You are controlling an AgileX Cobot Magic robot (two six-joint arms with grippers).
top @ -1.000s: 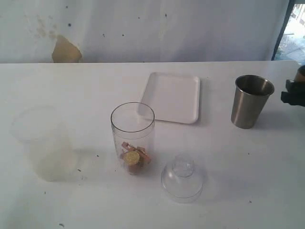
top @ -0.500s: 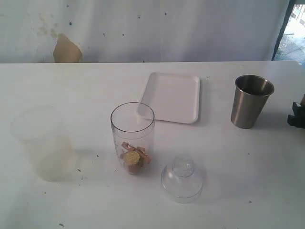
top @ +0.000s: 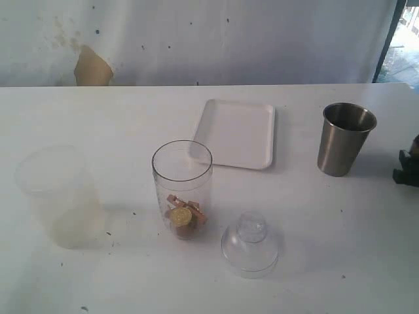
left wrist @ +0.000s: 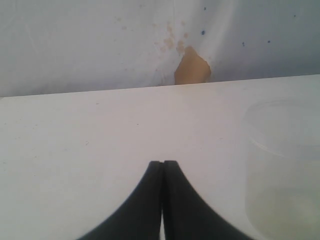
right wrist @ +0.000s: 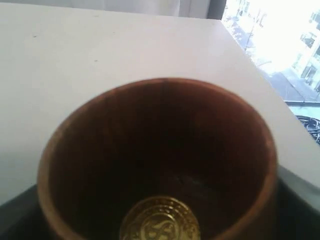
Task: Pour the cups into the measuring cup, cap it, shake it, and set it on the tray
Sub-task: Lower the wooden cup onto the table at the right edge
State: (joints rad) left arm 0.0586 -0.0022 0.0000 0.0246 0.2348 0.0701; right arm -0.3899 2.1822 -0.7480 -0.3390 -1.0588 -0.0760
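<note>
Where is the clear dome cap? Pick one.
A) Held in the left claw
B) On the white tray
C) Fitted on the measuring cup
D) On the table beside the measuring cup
D: the cap rests on the table next to the open-topped measuring cup, well clear of the tray.

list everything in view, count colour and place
tall clear plastic measuring cylinder: 1, see-through, centre, holding brown bits, gold disc
clear dome-shaped lid: 1, clear, front-right of cylinder
flat white rectangular tray: 1, white, behind cylinder
tapered stainless-steel tumbler: 1, silver, right of tray
wide frosted plastic cup: 1, translucent, far left
small rounded brown wooden cup: 1, brown, in right pincer, second gold disc inside
left pincer: 1, black, shut, by frosted cup
right pincer: 1, black, right edge
</note>
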